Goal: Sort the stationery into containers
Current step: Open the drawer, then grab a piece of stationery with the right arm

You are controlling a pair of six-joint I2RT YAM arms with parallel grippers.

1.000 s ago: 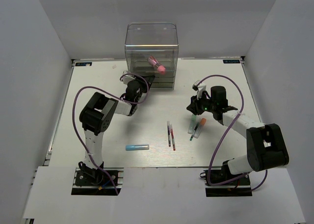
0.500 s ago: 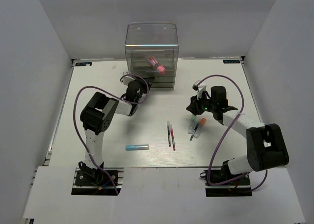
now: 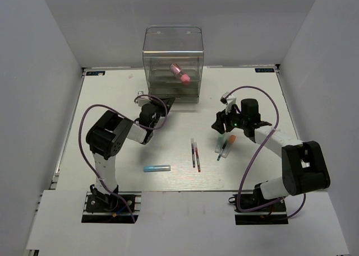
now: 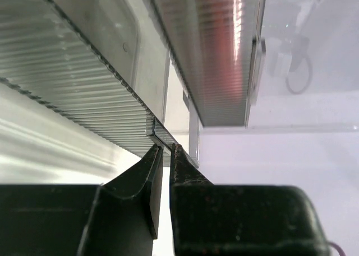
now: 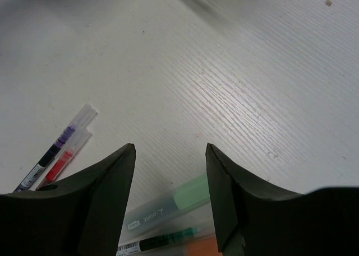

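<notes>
The clear organiser (image 3: 173,49) stands at the back with the pink cylinder (image 3: 180,74) in its upper compartment. My left gripper (image 3: 164,103) (image 4: 165,149) is shut on the front lip of a low drawer (image 4: 160,135). My right gripper (image 3: 219,125) (image 5: 171,149) hangs open just above the pale green marker (image 5: 168,205) (image 3: 220,143), nothing between its fingers. The thin green pen (image 5: 162,240) (image 3: 221,152) and the orange-capped marker (image 3: 229,144) lie beside that marker. Purple pen (image 3: 193,152) (image 5: 56,145) and red pen (image 3: 198,156) (image 5: 63,161) lie mid-table. The light blue stick (image 3: 156,168) lies front left.
The ribbed drawer fronts (image 4: 84,82) fill the left wrist view, very close. White walls enclose the table (image 3: 112,99) on three sides. Purple cables loop beside both arms.
The left gripper closed on the drawer lip and drew back toward the near side. The right gripper's jaws spread wider above the markers.
</notes>
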